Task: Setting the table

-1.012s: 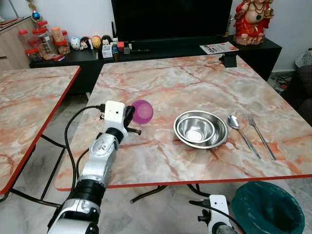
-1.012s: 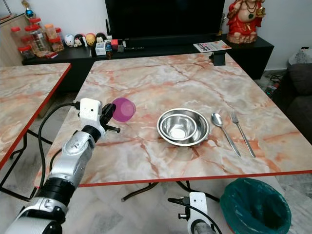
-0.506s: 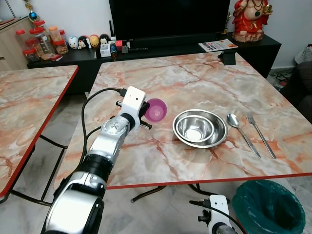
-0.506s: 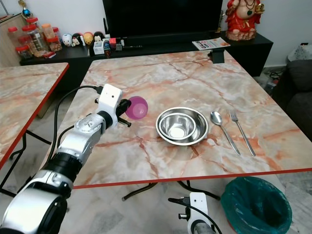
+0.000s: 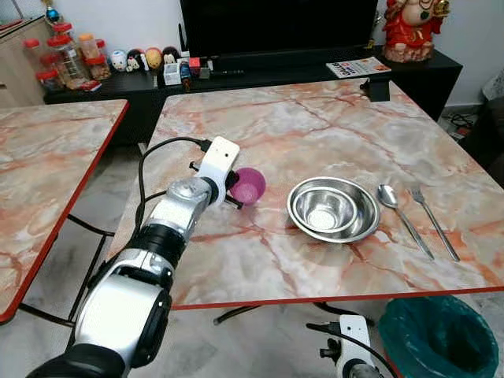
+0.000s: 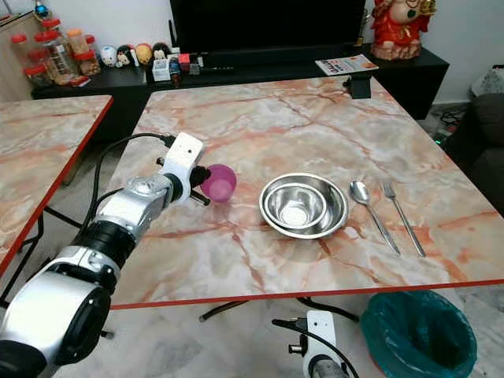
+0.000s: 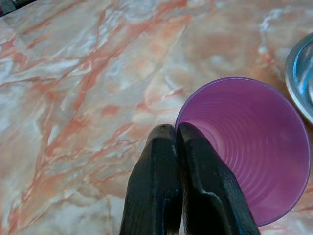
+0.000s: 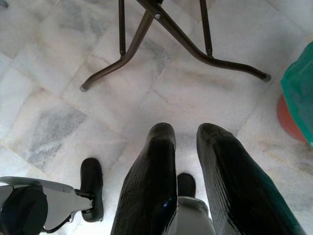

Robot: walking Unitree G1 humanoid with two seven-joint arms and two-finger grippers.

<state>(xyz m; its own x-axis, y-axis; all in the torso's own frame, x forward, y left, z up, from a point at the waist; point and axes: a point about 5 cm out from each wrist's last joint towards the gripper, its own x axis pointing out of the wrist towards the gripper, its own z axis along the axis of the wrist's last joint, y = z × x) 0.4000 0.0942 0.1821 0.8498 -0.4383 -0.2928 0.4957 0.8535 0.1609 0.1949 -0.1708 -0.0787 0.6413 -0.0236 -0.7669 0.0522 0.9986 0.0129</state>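
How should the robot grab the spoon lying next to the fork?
Probably by the long thin handle of the spoon, coming straight down from above. It lies flat on the table, between the metal bowls and the fork, so there is little room to come in from either side. Fingers placed across the handle near its middle should keep it balanced.

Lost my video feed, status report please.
Left claw shut on purple cup rim, cup beside steel bowl. Right claw open, idle over floor. Spoon and fork laid. Nothing blocking.

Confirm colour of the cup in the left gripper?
Purple cup, translucent, ribbed inside; left wrist view shows it best.
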